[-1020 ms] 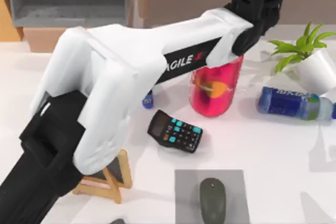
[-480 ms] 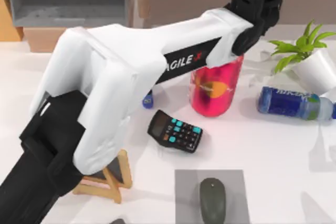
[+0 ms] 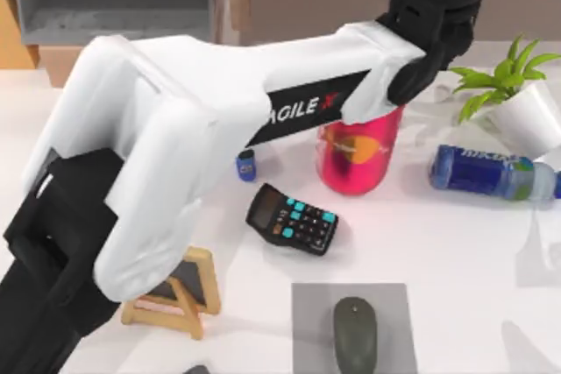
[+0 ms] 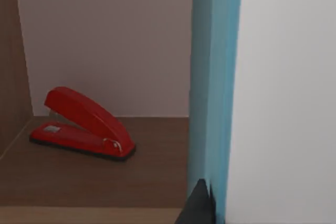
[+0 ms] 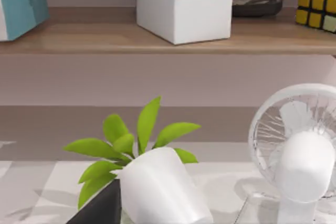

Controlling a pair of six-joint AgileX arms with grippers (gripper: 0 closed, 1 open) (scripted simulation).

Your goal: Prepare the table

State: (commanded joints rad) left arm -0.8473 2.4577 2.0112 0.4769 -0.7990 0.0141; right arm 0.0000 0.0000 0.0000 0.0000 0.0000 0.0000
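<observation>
Left arm (image 3: 219,102) is reaching across the counter (image 3: 456,243) into the shelf, wrist camera facing a red stapler (image 4: 81,124) beside a blue box (image 4: 212,87); can't tell finger state. Counter's rigid, fixed, nothing to grip; clutter like the pink bottle (image 3: 359,151) is sitting on it.

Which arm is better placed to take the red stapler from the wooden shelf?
Left, probably: the left arm reaches to the brown wooden shelf, its wrist camera facing the red plastic stapler.

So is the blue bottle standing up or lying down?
Lying down. The blue bottle rests on its side on the table, beside the potted plant.
</observation>
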